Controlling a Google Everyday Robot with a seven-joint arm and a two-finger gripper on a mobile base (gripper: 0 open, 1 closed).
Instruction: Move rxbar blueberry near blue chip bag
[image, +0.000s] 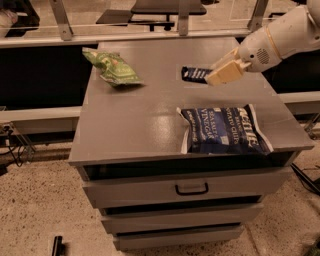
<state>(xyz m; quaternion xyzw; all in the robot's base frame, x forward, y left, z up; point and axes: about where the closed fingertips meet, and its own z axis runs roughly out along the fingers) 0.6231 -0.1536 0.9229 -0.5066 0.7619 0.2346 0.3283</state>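
Observation:
The rxbar blueberry (193, 74), a small dark navy bar with white lettering, is at the back right of the grey cabinet top (135, 125). My gripper (216, 77) reaches in from the right and is shut on the bar's right end, holding it well above the surface. The blue chip bag (225, 131), large with white lettering, lies flat at the front right corner, a short way in front of the bar and the gripper.
A green chip bag (112, 67) lies at the back left of the top. The cabinet has drawers below, one with a black handle (192, 189). A rail and table legs stand behind the cabinet. The floor is speckled.

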